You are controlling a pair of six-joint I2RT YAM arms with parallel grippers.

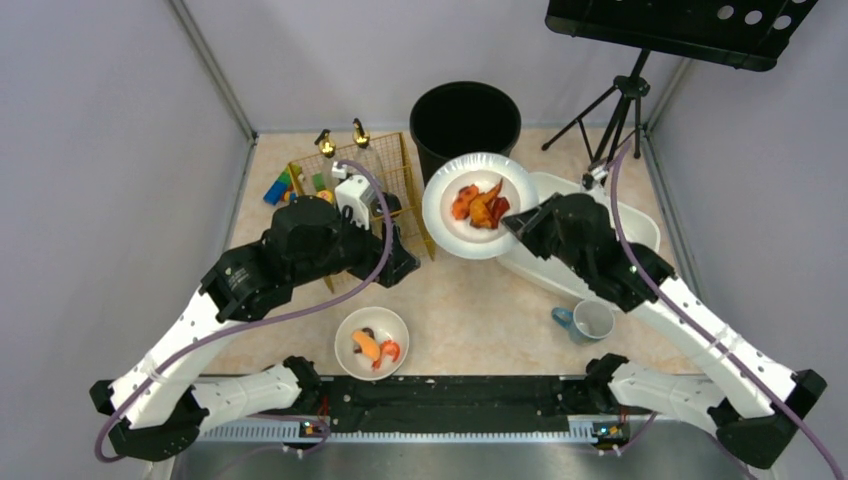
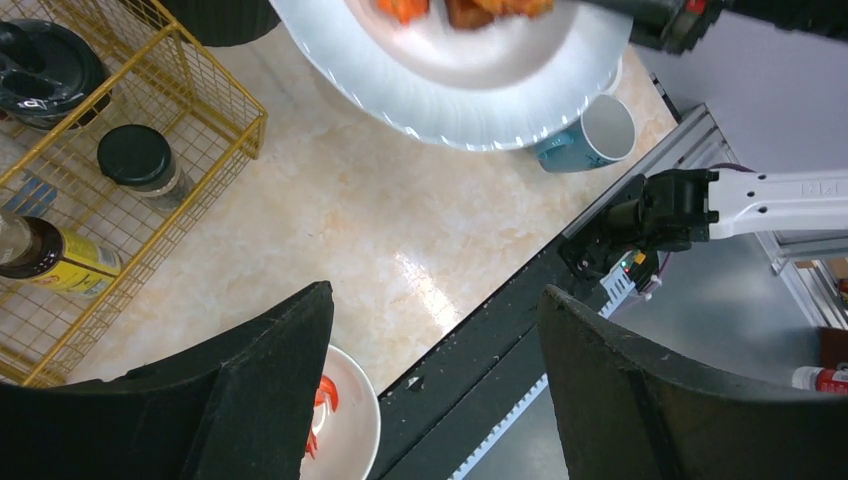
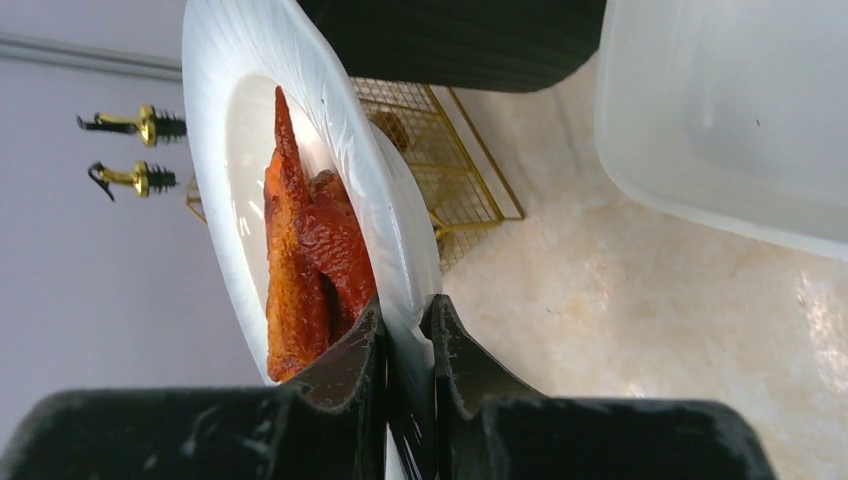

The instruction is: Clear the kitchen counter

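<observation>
Two hands hang above the counter (image 2: 380, 220), which spreads beneath both. Of these, the right hand (image 3: 405, 335) is clenched on the rim of a white plate (image 3: 215, 120) carrying orange-red food (image 3: 300, 260), with a white tub (image 3: 720, 110) just beside it. Meanwhile the left hand (image 2: 432, 300) is spread wide, grasping nothing, with a yellow wire basket (image 2: 190, 110) alongside.

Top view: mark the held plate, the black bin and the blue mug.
plate (image 1: 440, 210), top view, bare left rim.
black bin (image 1: 465, 118), top view, dark inside.
blue mug (image 1: 593, 321), top view, pale inside.
</observation>
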